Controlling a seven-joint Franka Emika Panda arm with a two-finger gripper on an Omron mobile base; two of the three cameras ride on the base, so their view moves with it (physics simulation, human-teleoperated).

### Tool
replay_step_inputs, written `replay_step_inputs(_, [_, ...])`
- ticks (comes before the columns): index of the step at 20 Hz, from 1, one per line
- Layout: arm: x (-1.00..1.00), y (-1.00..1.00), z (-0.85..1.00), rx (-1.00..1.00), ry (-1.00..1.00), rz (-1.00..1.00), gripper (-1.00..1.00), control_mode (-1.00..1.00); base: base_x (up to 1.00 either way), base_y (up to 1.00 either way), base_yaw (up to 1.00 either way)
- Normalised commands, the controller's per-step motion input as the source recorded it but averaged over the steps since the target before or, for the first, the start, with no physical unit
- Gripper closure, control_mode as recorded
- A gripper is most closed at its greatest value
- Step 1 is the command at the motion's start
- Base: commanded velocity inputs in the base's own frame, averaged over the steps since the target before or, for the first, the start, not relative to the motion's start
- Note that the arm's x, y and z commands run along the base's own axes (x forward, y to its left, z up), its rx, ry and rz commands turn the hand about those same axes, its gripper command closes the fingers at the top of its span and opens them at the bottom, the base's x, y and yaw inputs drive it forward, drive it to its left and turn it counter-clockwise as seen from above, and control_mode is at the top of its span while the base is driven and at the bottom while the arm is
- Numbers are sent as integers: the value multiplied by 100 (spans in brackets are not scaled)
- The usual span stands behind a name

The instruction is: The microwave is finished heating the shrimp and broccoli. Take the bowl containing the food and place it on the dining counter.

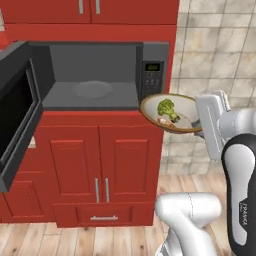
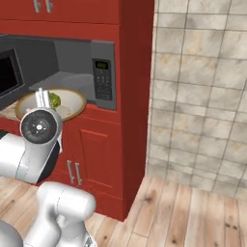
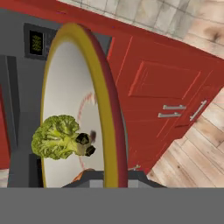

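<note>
The arm [image 1: 239,165] has glossy white rounded shells with dark grey joint bands; small grey lettering marks one link, and a round dark cap closes a joint.

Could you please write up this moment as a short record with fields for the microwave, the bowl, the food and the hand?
microwave: door swung open to the left, cavity with only its glass turntable
bowl: out of the microwave, held in the air in front of the button panel, tilted
broccoli: inside the bowl
shrimp: inside the bowl, beside the broccoli
hand: shut on the bowl's rim at its right side
dining counter: not reached yet
</note>
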Motion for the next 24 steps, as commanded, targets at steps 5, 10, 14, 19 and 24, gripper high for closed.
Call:
replay_step_inputs(5, [0,0,0,0,0,0,100,100,-50,-42,86])
replay_step_inputs(10, [0,0,0,0,0,0,100,100,-38,-27,93])
replay_step_inputs(14, [0,0,0,0,0,0,100,100,-35,-25,93])
replay_step_inputs(19, [0,0,0,0,0,0,100,100,-22,-10,90])
replay_step_inputs(24, [0,0,0,0,0,0,100,100,0,14,84])
